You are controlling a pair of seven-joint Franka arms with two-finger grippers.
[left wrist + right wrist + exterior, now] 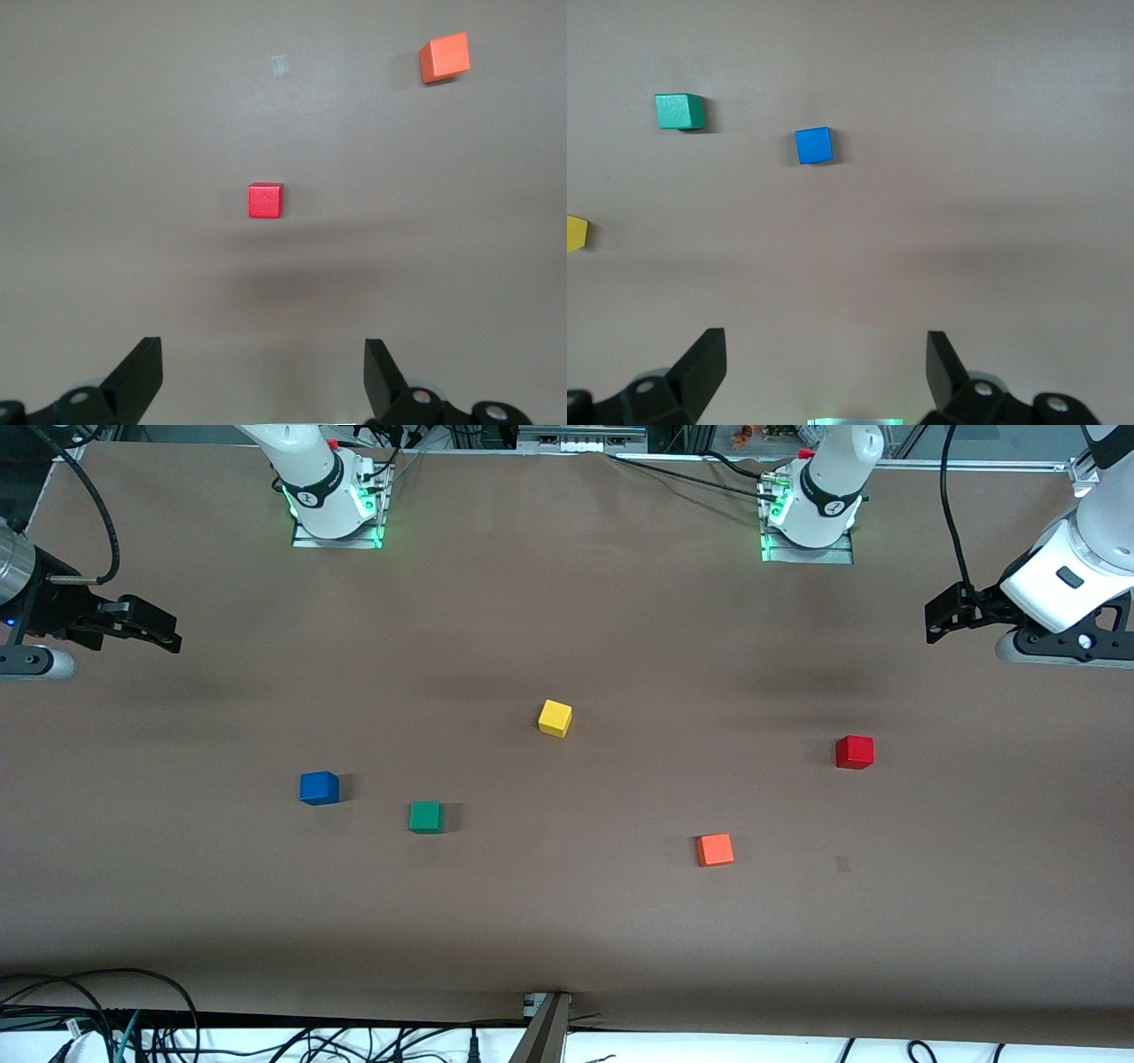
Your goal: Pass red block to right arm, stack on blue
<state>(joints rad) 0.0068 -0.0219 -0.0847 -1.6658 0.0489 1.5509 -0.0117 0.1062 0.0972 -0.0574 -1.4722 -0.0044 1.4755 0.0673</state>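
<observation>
Orange cube (pixel 715 849), 1 red block (pixel 855 752), 1 blue (pixel 319 788), 5 cubes total

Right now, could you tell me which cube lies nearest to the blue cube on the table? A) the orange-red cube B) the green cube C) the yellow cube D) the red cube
B: in the front view the green cube sits just beside the blue cube, slightly nearer the front camera, while the yellow cube, the orange-red cube and the red block all lie farther toward the left arm's end.
</observation>
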